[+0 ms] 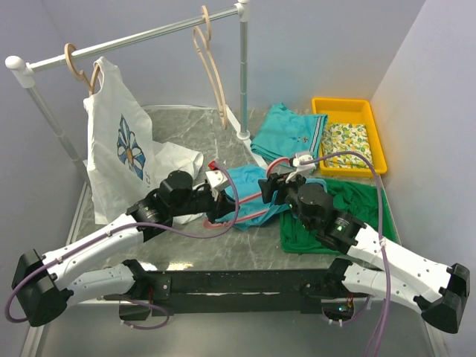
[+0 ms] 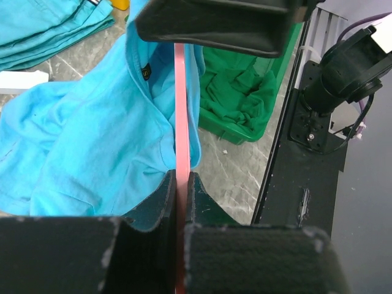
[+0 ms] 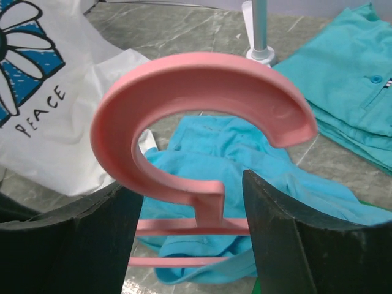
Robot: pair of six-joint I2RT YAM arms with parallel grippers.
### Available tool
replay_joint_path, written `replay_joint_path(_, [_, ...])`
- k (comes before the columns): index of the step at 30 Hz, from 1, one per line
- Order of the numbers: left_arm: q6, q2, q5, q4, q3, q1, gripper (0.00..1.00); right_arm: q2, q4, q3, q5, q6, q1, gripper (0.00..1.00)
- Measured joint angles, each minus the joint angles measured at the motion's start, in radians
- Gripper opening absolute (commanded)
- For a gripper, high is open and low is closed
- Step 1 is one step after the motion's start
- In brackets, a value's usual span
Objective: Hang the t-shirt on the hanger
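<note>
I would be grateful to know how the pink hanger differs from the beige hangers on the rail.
The pink hanger is thin and held low over the table, the left gripper shut on it; the beige hangers are thicker and hang from the rail. Both have rounded hooks.

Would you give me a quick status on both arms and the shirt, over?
Left gripper shut on thin pink plastic hanger. Right gripper open, straddling its hook. Turquoise cotton t-shirt crumpled, not hung. Green cloth alongside.

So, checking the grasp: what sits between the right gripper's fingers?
The neck of the pink hanger, below its hook, with the turquoise t-shirt lying behind. Right wrist view shows it.
</note>
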Motion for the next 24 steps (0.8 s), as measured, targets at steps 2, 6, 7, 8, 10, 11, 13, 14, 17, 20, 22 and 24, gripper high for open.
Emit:
replay_joint_path(2, [0.000, 0.012, 0.001, -0.003, 0.011, -0.002, 0.01, 0.015, 0.010, 0.001, 0.014, -0.005, 0.001, 0.65])
replay_joint_path(6, [0.000, 0.026, 0.001, -0.028, 0.035, -0.003, 0.02, 0.038, 0.021, 0.001, 0.030, -0.005, 0.002, 0.48])
replay_joint_path(7, [0.000, 0.032, 0.001, -0.035, 0.043, -0.004, 0.03, 0.039, 0.024, 0.001, 0.032, -0.006, 0.003, 0.42])
replay_joint_path(8, [0.000, 0.042, 0.002, -0.042, 0.055, -0.004, 0.05, 0.039, 0.027, 0.001, 0.039, -0.009, 0.003, 0.30])
replay_joint_path(10, [-0.002, 0.059, 0.005, -0.056, 0.080, -0.004, 0.11, 0.039, 0.014, -0.001, 0.073, -0.038, 0.002, 0.16])
replay_joint_path(11, [-0.005, 0.063, 0.003, -0.064, 0.090, -0.003, 0.24, 0.039, 0.008, -0.007, 0.087, -0.037, 0.000, 0.04])
replay_joint_path(13, [-0.009, 0.071, -0.005, -0.074, 0.098, -0.003, 0.36, 0.039, 0.013, -0.009, 0.098, -0.037, -0.002, 0.00])
replay_joint_path(14, [-0.022, 0.079, -0.013, -0.079, 0.108, -0.003, 0.40, 0.039, 0.016, -0.009, 0.093, -0.034, 0.000, 0.00])
replay_joint_path(17, [-0.057, 0.111, -0.037, -0.088, 0.148, -0.006, 0.50, 0.042, 0.048, -0.010, 0.084, -0.031, 0.009, 0.00])
replay_joint_path(20, [-0.102, 0.127, -0.074, -0.090, 0.175, -0.006, 0.59, 0.042, 0.087, -0.026, 0.082, -0.032, 0.010, 0.00])
replay_joint_path(22, [-0.133, 0.126, -0.109, -0.091, 0.185, -0.006, 0.68, 0.040, 0.106, -0.047, 0.083, -0.035, 0.010, 0.00])
replay_joint_path(24, [-0.179, 0.120, -0.156, -0.087, 0.192, -0.004, 0.75, 0.039, 0.120, -0.069, 0.083, -0.040, 0.011, 0.00])
